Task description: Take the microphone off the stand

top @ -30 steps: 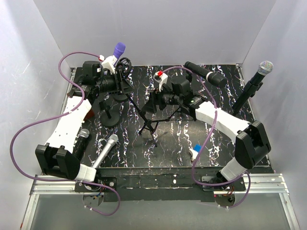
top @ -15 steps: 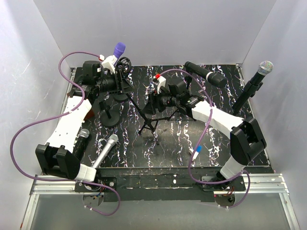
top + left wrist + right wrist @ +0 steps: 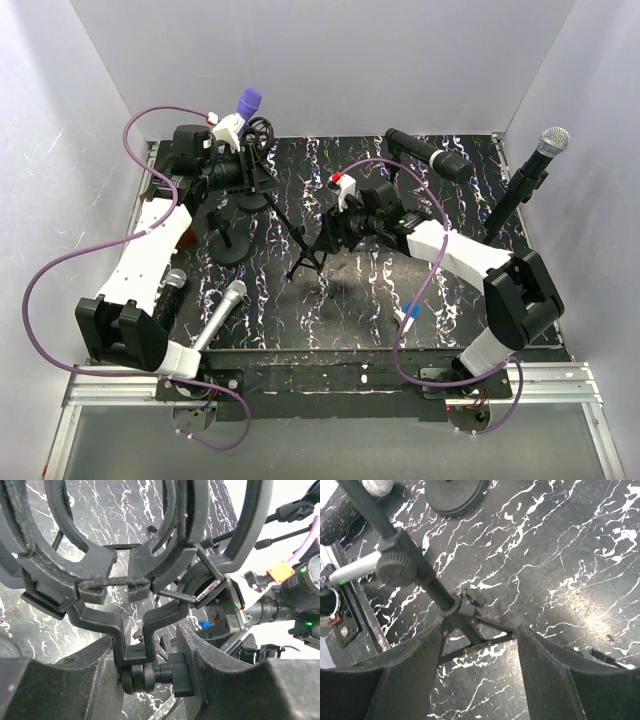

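Purple microphone overhead only; elastic-corded shock mount close at left wrist.

Top view: bright, even light from above. The white walls look pale and flat. The glossy black table carries only soft, faint shadows, all in sharp focus.

Left wrist view: the upper right of the frame is blown out to white. The mount stands dark against it, and my left fingers along the bottom are black and blurred.

Right wrist view: a hazy glare lies on the table at lower right. My right fingers are dark and soft.
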`<state>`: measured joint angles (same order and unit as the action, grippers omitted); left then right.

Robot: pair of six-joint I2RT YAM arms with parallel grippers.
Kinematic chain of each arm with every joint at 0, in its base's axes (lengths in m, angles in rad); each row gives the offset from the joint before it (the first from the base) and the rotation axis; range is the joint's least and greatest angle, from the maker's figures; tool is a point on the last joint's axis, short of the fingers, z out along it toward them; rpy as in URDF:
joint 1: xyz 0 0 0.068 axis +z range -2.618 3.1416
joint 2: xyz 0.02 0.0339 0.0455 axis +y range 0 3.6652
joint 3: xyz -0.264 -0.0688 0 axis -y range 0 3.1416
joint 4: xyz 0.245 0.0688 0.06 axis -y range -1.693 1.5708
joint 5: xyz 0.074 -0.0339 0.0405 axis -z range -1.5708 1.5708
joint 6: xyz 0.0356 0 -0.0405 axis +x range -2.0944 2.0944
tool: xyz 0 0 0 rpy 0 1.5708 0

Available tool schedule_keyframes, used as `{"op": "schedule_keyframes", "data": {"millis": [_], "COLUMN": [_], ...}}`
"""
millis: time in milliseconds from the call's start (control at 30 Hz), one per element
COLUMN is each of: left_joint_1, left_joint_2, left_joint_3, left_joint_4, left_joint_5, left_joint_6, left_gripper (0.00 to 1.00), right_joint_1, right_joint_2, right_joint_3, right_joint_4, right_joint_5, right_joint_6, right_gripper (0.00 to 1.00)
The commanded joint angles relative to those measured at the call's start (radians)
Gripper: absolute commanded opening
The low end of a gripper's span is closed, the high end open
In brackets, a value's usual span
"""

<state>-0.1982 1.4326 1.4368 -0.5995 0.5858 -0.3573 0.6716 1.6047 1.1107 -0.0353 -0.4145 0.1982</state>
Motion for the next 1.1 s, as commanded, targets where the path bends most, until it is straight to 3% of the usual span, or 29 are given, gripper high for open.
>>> {"op": "schedule_keyframes", "data": {"millis": [0,233,300,533,667,700,767,833,933,1067], "left_joint_1": [0.003,-0.049,-0.075,-0.139,-0.161,-0.164,-0.168,-0.175,-0.179,-0.179], "left_joint_2": [-0.005,0.060,0.049,-0.041,-0.041,-0.038,-0.038,-0.047,-0.072,-0.115], "left_joint_3": [0.091,0.240,0.206,-0.010,-0.033,-0.030,-0.027,-0.030,-0.016,0.020], "left_joint_4": [0.046,0.023,0.026,0.139,0.130,0.119,0.110,0.110,0.087,0.015], "left_joint_5": [0.032,-0.033,-0.050,-0.070,-0.095,-0.092,-0.074,-0.052,-0.023,0.002], "left_joint_6": [0.033,0.311,0.395,0.466,0.497,0.506,0.526,0.537,0.543,0.560], "left_gripper": [0.00,0.00,0.00,0.00,0.00,0.06,0.48,0.67,0.81,0.90], "right_joint_1": [-0.004,-0.003,-0.003,-0.004,-0.004,-0.004,-0.006,-0.003,-0.004,-0.004], "right_joint_2": [-0.094,-0.198,-0.216,-0.270,-0.288,-0.295,-0.305,-0.321,-0.342,-0.374], "right_joint_3": [-0.025,-0.046,-0.054,-0.083,-0.081,-0.077,-0.065,-0.052,-0.037,-0.020], "right_joint_4": [0.026,-0.001,-0.015,-0.049,-0.078,-0.089,-0.113,-0.133,-0.167,-0.202], "right_joint_5": [-0.087,-0.164,-0.165,-0.168,-0.176,-0.182,-0.188,-0.187,-0.182,-0.170], "right_joint_6": [-0.117,-0.265,-0.286,-0.342,-0.355,-0.359,-0.368,-0.378,-0.401,-0.414], "right_gripper": [0.69,0.70,0.70,0.70,0.70,0.70,0.70,0.70,0.71,0.71]}}
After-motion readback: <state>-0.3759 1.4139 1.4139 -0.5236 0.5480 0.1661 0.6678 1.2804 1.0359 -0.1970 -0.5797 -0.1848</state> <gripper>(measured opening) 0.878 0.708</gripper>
